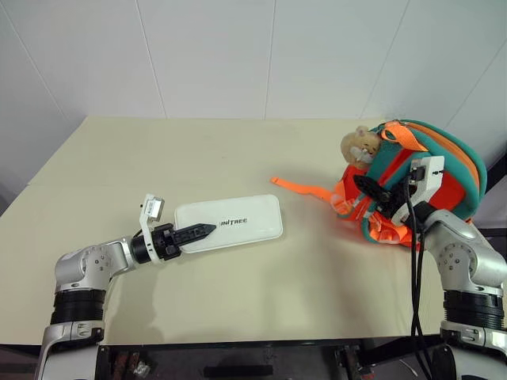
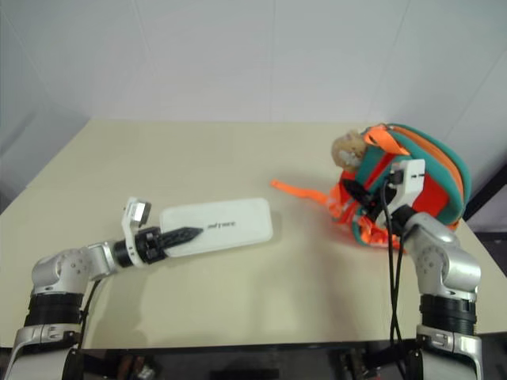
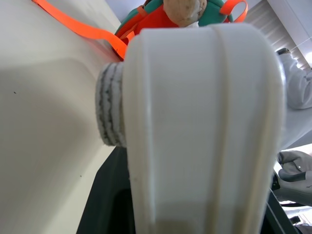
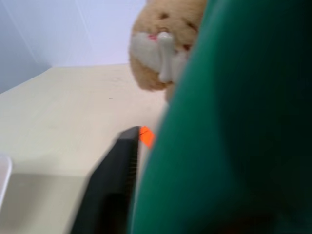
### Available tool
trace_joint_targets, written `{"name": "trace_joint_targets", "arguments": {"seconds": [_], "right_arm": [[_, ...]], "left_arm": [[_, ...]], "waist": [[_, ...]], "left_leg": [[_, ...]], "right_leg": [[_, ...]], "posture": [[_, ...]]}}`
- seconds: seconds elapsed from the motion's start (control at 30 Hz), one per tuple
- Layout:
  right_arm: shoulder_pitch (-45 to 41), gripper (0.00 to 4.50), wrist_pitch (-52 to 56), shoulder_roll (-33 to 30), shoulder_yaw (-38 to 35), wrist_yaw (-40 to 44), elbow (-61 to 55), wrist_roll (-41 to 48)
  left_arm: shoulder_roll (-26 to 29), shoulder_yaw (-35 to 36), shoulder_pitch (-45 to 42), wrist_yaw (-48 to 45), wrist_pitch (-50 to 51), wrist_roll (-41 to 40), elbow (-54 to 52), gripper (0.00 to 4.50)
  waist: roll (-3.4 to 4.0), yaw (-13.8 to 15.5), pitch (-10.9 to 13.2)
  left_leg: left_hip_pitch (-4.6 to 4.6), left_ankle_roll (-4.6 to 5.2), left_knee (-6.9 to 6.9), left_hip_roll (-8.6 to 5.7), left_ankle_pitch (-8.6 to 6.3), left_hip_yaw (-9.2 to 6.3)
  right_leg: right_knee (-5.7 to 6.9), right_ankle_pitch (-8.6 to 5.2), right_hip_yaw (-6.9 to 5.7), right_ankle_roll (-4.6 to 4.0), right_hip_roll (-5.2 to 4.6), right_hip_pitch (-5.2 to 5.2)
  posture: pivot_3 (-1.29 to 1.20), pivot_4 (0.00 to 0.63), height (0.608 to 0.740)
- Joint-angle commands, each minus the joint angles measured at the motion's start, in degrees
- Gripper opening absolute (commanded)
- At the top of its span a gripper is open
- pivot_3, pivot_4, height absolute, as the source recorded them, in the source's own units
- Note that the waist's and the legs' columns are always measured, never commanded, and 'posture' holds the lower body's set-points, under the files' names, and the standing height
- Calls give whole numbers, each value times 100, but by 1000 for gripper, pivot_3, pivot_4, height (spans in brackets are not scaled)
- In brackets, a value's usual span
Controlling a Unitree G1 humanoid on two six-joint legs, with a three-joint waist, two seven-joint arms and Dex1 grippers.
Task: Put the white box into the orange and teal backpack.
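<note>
Left gripper (image 1: 200,232): nearest the camera, reaching level over the table's near left part. Its black fingers (image 1: 192,233) sit close together at the near short end of the white box, one lying on the lid; the other is on the box's other side, so the box is pinched between them.

White box (image 1: 238,222): held up off the table (image 1: 119,158) by the left gripper, running away from the left fingers toward the backpack, dark lettering just past the fingertip. The end grip leaves the far end free to lead into the bag.

Right gripper (image 1: 374,192): pressed against the front of the backpack. One black finger (image 4: 109,187) shows beside teal fabric; the other is hidden behind it. It seems to be closing on the trim, probably to steady the bag or pull its mouth open, but whether it has caught fabric cannot be told.

Orange and teal backpack (image 1: 444,170): on its side at the far right, well apart from the box, an orange strap (image 1: 305,188) trailing toward it.

Plush bear (image 1: 360,146): just beyond the right fingers, on the bag's upper edge.

Stage: box not yet in.
</note>
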Motion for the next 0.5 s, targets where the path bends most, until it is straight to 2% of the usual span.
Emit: {"name": "trace_joint_targets", "arguments": {"seconds": [0.03,0.1,0.33,0.5], "right_arm": [[-171,503,-17,-80,50,219,-43,135],[-214,32,87,-113,147,498,-135,273],[-606,27,1348,-43,335,968,-698,1410],[-884,27,2826,88,332,1020,-1354,3137]], "left_arm": [[110,243,22,-13,-49,-232,-240,1307],[193,327,41,-35,74,-311,-244,1307],[754,616,155,-88,-41,-256,-11,1307],[996,846,323,-63,-286,-179,291,1307]], "waist": [[0,-2,0],[0,-8,0],[2,-90,1],[4,-136,3]], "left_leg": [[0,0,0,0,0,0],[0,0,1,0,0,0],[1,0,-4,3,0,-1],[1,-1,-16,5,0,-1]], "right_leg": [[0,0,0,0,0,0],[0,0,0,0,0,0],[3,0,0,0,2,-2],[1,-3,-1,-5,1,-6]], "posture": [[0,150,740],[0,150,740],[0,150,740],[0,150,740]]}}
